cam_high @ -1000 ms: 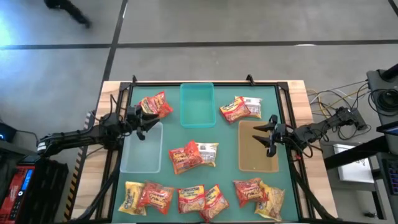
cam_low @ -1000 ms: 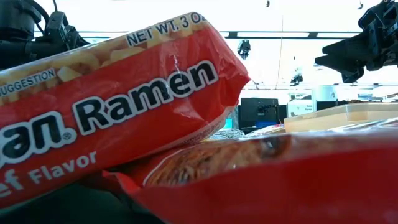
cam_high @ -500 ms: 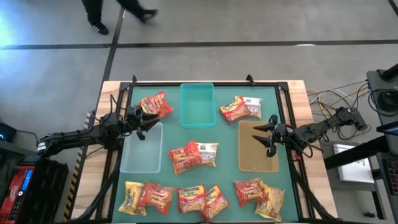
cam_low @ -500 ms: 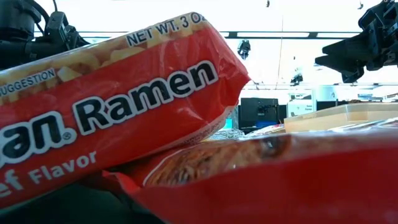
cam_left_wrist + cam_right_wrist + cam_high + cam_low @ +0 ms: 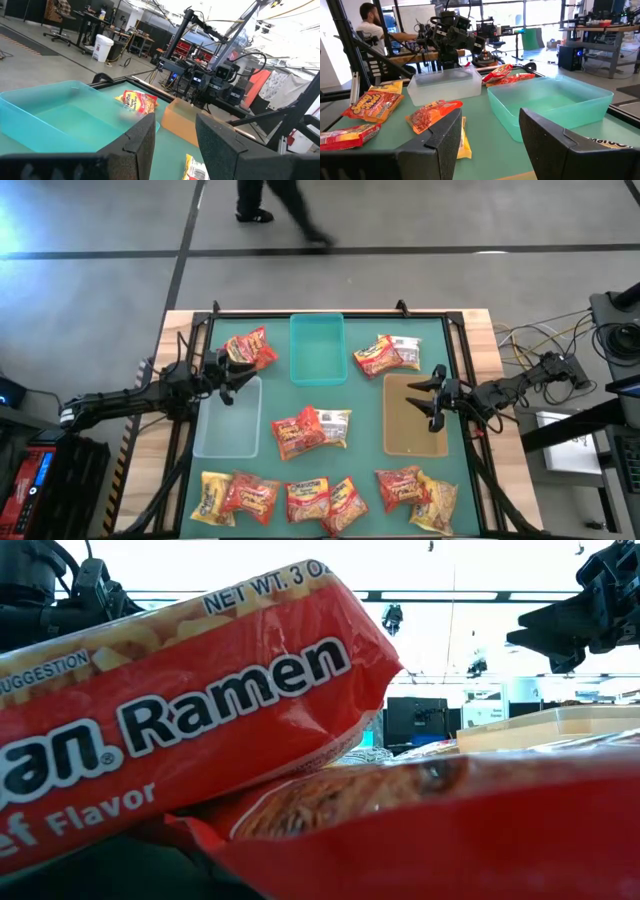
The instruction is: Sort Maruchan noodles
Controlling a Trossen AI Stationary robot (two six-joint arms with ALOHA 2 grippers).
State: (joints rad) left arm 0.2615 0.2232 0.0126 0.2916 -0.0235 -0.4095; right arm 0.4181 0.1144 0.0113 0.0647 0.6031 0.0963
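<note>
- the noodles (image 5: 312, 429) lie scattered on the green mat just as a second ago; none sits in the bins.
- left gripper (image 5: 226, 381) and right gripper (image 5: 436, 399) hang spread, empty, unmoved.
- sorting looks stalled or barely begun.

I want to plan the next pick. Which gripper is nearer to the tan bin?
Right. The right gripper hangs over the tan bin, at its right edge; the left gripper is across the table, beside the clear bin.
</note>
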